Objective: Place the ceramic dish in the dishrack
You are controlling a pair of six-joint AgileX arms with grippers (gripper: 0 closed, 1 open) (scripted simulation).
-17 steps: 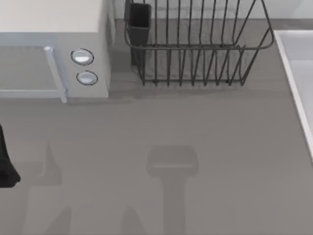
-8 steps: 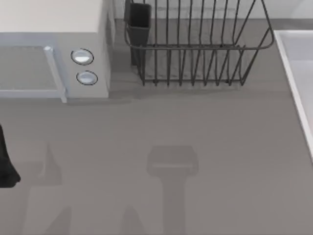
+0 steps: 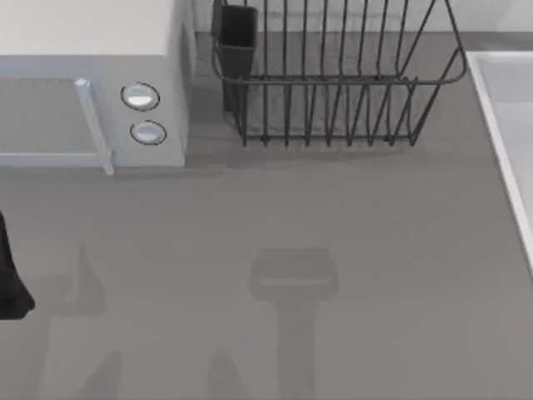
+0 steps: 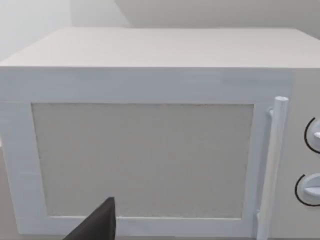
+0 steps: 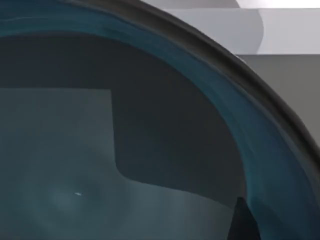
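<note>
1. Top view: the dishrack point(image 3: 333, 83) sits at the upper middle of the frame. It's a dark wire basket with upright bars, and its dark cutlery cup point(image 3: 237, 37) is on the upper-left corner.
2. Just left of the rack, in the upper left of the frame, is a pale grey microwave point(image 3: 92, 83). It has two round knobs point(image 3: 140, 97) stacked on its right end and a bar handle point(image 3: 93, 125) beside the door. The rack and the microwave are close together but not touching.
3. A pale raised-edge slab point(image 3: 508, 125) runs down the right edge of the frame. The grey table point(image 3: 400, 250) fills the lower half, with soft arm shadows point(image 3: 293, 283) on it.
4. The left arm point(image 3: 10, 279) pokes in as a dark shape at the far left edge, lower half, above the table in front of the microwave.
5. Left wrist view: it looks straight at the microwave door. A dark bit of the left gripper point(image 4: 100, 225) shows at the bottom edge, but I honestly can't tell how its jaws stand.
6. Right wrist view: the ceramic dish point(image 5: 150, 150) is right up against the camera. It's dark inside with a glossy teal-blue rim curving from the upper left of the frame down to the lower right.
7. A dark sliver of the right gripper point(image 5: 244, 222) sits at the lower right, against the dish's inner side. I can't tell whether the jaws are pinching the dish or spread.
8. Beyond the rim, in the upper right of that frame, there's grey table and something pale.
</note>
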